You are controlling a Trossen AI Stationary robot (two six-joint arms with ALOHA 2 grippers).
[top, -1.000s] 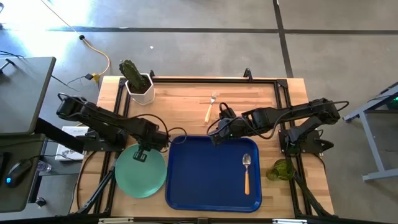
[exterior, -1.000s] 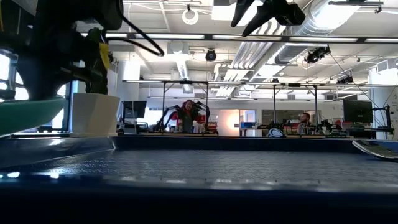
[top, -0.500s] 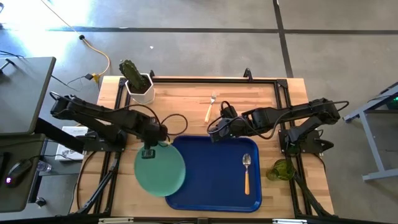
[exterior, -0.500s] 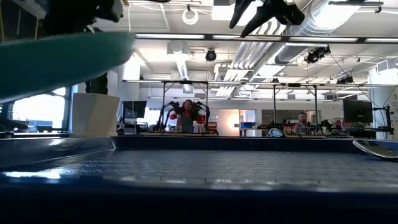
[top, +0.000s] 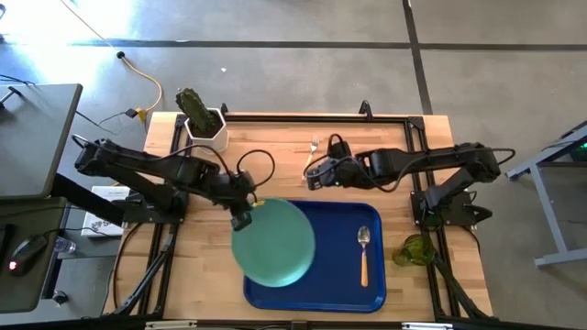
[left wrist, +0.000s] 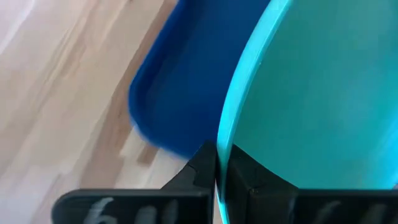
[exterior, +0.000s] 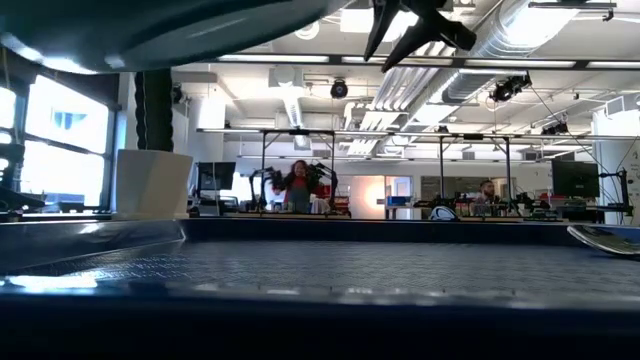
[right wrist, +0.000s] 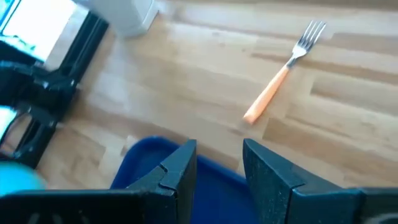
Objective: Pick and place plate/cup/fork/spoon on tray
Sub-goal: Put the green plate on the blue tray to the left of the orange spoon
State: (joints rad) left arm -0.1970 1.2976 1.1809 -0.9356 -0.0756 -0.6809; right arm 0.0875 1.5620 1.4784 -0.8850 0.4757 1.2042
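The left gripper [top: 241,218] has its jaws clamped on the rim of the round flat mint-green plate [top: 273,241], held level above the left half of the deep-blue rectangular plastic tray [top: 367,289]. The right gripper [top: 315,174], jaws apart and empty, hovers over the wooden worktop [top: 266,156] just beside the orange-handled fork [top: 309,160], whose tines point away from the tray.

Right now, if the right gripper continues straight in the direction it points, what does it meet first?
Most likely the fork. The right gripper, open and empty, points past the tray edge toward bare wood, and the fork lies just ahead in its wrist view, slightly off the centre line. Height is unclear, so it might pass over it.
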